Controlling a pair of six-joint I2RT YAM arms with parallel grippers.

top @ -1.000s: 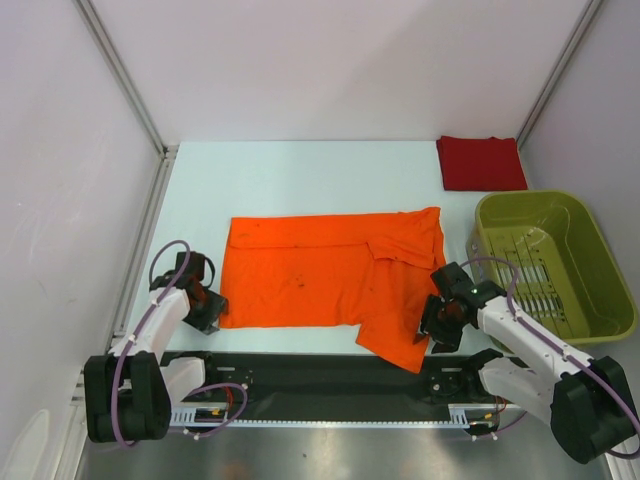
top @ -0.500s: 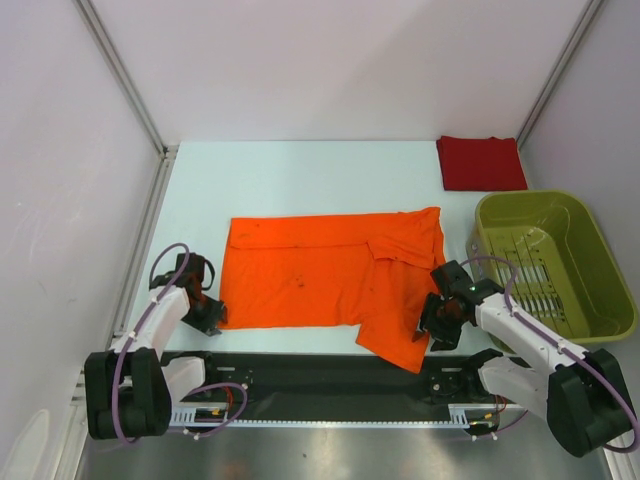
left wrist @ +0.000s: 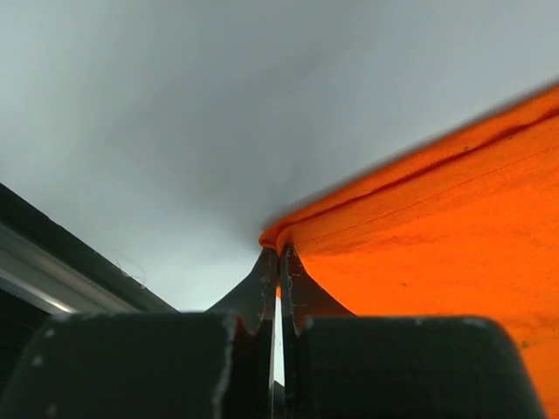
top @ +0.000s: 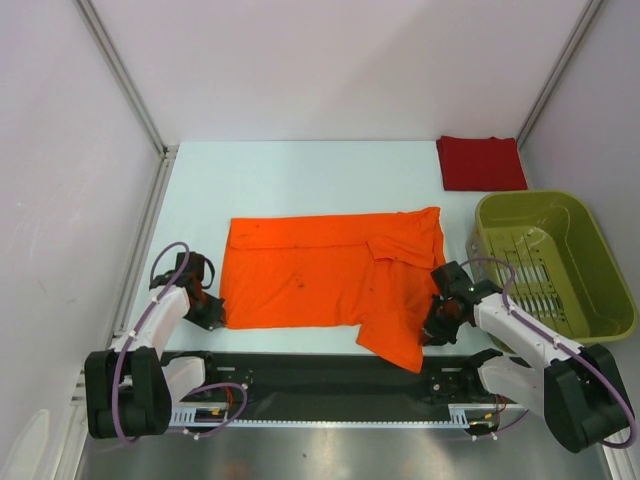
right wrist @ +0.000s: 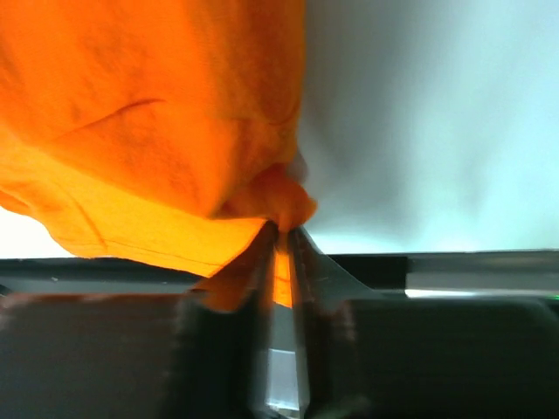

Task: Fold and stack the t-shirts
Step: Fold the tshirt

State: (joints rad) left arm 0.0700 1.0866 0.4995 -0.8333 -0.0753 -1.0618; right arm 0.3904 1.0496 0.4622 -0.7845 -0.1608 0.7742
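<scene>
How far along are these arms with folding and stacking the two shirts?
About halfway, it seems. Done: the dark red shirt lies folded in a rectangle at the table's far right corner. In hand: the orange shirt lies with its far side folded in, and the left gripper and right gripper each pinch a near corner of it. Left: folding the orange one and stacking it with the red.
</scene>
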